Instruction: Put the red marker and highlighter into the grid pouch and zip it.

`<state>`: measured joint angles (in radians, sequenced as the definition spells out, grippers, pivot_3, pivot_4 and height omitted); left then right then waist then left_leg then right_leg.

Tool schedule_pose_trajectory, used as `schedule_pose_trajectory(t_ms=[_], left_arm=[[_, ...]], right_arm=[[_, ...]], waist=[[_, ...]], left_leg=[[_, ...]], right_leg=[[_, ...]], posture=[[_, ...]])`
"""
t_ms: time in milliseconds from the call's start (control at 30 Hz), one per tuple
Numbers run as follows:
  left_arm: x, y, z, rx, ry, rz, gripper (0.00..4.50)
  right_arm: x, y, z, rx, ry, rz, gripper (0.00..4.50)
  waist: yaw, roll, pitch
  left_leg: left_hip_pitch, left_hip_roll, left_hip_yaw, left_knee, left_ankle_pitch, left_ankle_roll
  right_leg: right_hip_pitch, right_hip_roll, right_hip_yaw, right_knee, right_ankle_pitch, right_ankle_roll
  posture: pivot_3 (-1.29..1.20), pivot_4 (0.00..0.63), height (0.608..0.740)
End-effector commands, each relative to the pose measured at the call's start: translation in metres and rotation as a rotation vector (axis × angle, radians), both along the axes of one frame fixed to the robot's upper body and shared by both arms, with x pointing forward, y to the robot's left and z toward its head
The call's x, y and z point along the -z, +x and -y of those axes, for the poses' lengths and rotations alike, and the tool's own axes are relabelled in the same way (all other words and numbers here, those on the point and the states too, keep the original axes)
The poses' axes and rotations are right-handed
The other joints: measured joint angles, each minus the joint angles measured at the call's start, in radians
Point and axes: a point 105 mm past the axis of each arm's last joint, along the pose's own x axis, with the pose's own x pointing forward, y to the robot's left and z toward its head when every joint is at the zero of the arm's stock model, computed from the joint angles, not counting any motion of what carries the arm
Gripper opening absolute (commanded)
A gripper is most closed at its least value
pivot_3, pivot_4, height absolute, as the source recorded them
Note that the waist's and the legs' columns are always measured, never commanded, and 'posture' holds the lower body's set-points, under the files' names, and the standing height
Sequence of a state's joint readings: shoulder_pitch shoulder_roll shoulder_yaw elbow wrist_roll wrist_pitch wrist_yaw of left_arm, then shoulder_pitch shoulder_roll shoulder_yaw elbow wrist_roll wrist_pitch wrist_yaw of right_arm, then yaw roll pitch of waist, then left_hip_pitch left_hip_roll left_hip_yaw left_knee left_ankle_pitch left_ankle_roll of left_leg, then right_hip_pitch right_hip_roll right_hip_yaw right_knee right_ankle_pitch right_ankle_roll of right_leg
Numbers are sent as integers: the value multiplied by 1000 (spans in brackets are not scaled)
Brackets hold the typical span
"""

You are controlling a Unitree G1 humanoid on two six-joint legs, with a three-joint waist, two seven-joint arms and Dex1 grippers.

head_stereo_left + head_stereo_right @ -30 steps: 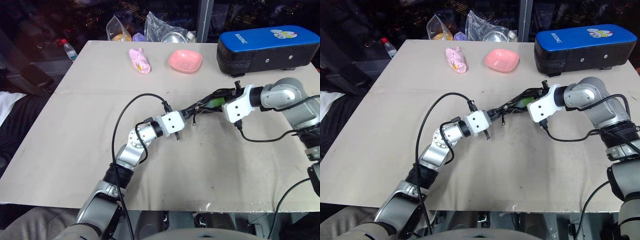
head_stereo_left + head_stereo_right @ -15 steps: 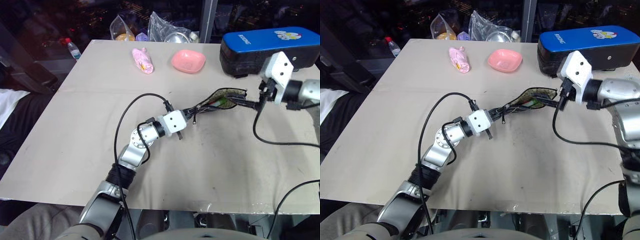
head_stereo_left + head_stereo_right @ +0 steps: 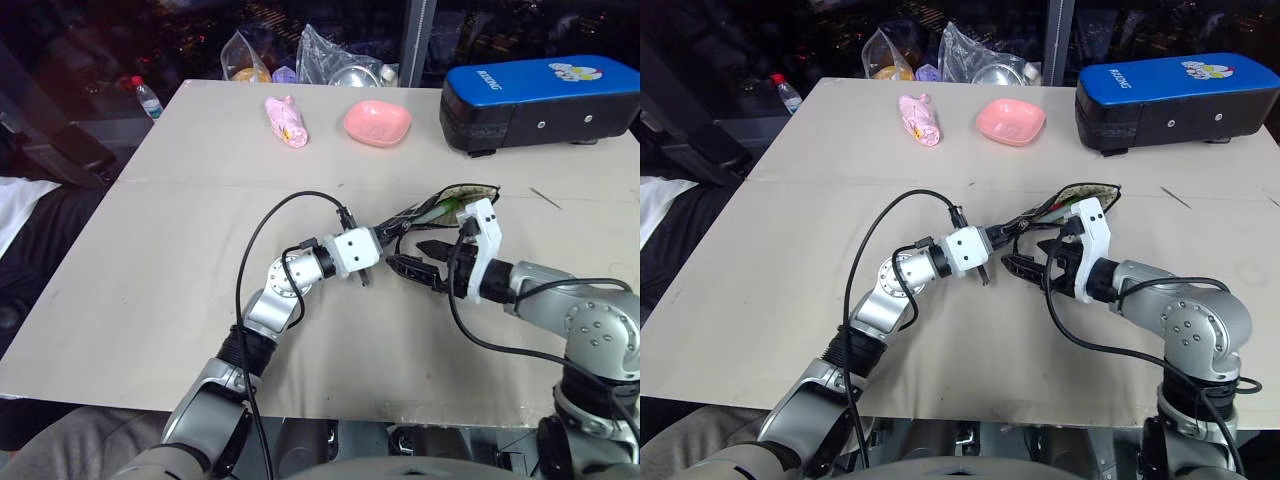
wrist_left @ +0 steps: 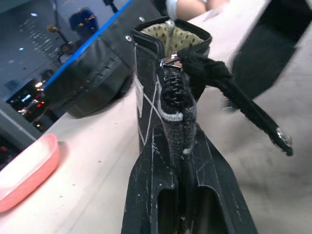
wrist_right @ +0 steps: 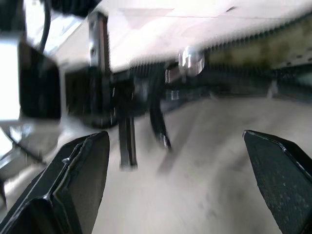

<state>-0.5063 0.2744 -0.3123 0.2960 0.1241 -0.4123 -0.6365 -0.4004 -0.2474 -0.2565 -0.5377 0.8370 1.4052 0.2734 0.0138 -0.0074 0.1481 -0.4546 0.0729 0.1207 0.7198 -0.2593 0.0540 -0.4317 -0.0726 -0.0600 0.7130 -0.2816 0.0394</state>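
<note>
Over the table, head views
Left arm: reaches forward and toward the right across the table (image 3: 150, 300), forearm about level; the left gripper (image 3: 385, 246) is clamped tight on the near end of the grid pouch (image 3: 440, 207).
Grid pouch: held off the table at the gripped end, stretching away to the right; its far end gapes open, with something green showing inside, likely the highlighter (image 3: 447, 206).
Right arm: bent low at the table's right side, pointing back toward the left arm; the right gripper (image 3: 412, 259) has its fingers spread wide, holding nothing, just beside the left gripper and below the pouch.
Behind: blue-and-black case (image 3: 535, 98), pink dish (image 3: 377, 122), pink wrapped packet (image 3: 283, 120).

Left wrist view
Grip: the two fingers (image 4: 146, 195) are pinched on the pouch's zipped edge; the pouch (image 4: 146, 97) stands up from them, its top open on a dotted lining.
Zipper pull (image 4: 234, 100): hangs off to one side.

Right wrist view
Fingers (image 5: 80, 175): far apart, nothing between them; the pouch's zipper edge (image 5: 253, 46) runs across beyond the tips, blurred.
</note>
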Motion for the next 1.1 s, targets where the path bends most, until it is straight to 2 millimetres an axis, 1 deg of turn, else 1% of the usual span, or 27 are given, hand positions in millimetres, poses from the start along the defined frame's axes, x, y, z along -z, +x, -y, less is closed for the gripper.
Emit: schedule_pose_trajectory(t_ms=[33,133,167,200,267,300,367,433,467,500,667,800,867,967,1067,1100], left_arm=[[-7,-1,0,29,16,47,0],[-3,0,-2,37,35,43,0],[-3,0,-3,39,36,44,0],[-4,0,-3,40,36,44,0],[-4,1,-4,42,38,43,0],[-3,1,-5,41,40,42,0],[-3,2,-5,41,42,40,0],[-4,5,-8,30,42,40,0],[-5,7,-9,22,40,38,0],[-5,8,-10,17,40,37,0],[-2,8,-14,9,45,36,0],[0,6,-20,-9,39,37,0],[0,7,-24,-23,37,41,0],[3,11,-34,-62,37,35,0],[2,14,-38,-87,24,27,0],[2,13,-38,-85,23,29,0]], right_arm=[[-13,6,0,32,68,22,4430],[-17,8,-3,29,98,20,4430],[-17,9,-3,33,103,21,3931],[-18,9,-3,38,109,21,3673],[-17,10,-3,40,112,20,2630],[-16,9,-3,41,112,18,2469],[-14,8,-3,39,111,15,1565],[-13,4,-5,21,118,9,450],[-12,2,-5,9,118,9,131],[-12,2,-5,4,119,8,39],[-9,3,0,20,107,7,39],[-8,4,9,66,95,14,39],[-3,5,19,103,54,15,39],[4,13,43,214,-11,19,39],[0,19,65,311,-49,44,39],[-2,24,78,385,-60,57,39]], waist=[[-2,0,0],[-3,0,0],[-3,0,0],[-3,0,0],[-3,0,0],[-3,0,0],[-4,0,0],[-4,0,0],[-3,0,0],[-3,0,0],[-5,0,0],[-6,0,0],[-7,0,0],[-7,0,0],[-6,0,0],[-6,0,0]], left_leg=[[0,0,0,0,0,0],[0,0,0,0,0,0],[0,0,0,0,0,0],[0,0,0,0,0,0],[0,0,0,0,0,0],[0,0,0,0,0,0],[0,0,0,0,0,0],[0,0,0,0,0,0],[0,0,0,0,0,0],[0,0,-1,-1,0,0],[0,0,0,-1,-1,1],[0,0,-1,-1,0,1],[0,0,-1,-1,0,1],[0,0,0,-1,-1,1],[0,0,-1,-1,-1,1],[0,0,-1,-1,-1,1]], right_leg=[[0,0,0,0,0,0],[0,1,0,0,0,0],[0,1,0,0,0,0],[0,1,0,0,0,0],[0,1,0,0,0,0],[0,1,0,0,0,0],[0,1,0,0,0,0],[0,1,0,0,0,0],[0,1,0,0,0,0],[0,1,0,0,0,0],[0,1,0,0,0,0],[0,1,0,0,0,0],[0,1,0,0,0,0],[0,1,0,0,0,0],[0,1,0,0,0,0],[0,1,0,0,0,0]], posture=[[0,150,688],[0,150,688],[0,150,688],[0,150,688],[0,150,688],[0,150,688],[0,150,688],[0,150,688],[0,150,688],[0,150,688],[0,150,688],[0,150,688],[0,150,688],[0,150,688],[0,150,688],[0,150,688]])
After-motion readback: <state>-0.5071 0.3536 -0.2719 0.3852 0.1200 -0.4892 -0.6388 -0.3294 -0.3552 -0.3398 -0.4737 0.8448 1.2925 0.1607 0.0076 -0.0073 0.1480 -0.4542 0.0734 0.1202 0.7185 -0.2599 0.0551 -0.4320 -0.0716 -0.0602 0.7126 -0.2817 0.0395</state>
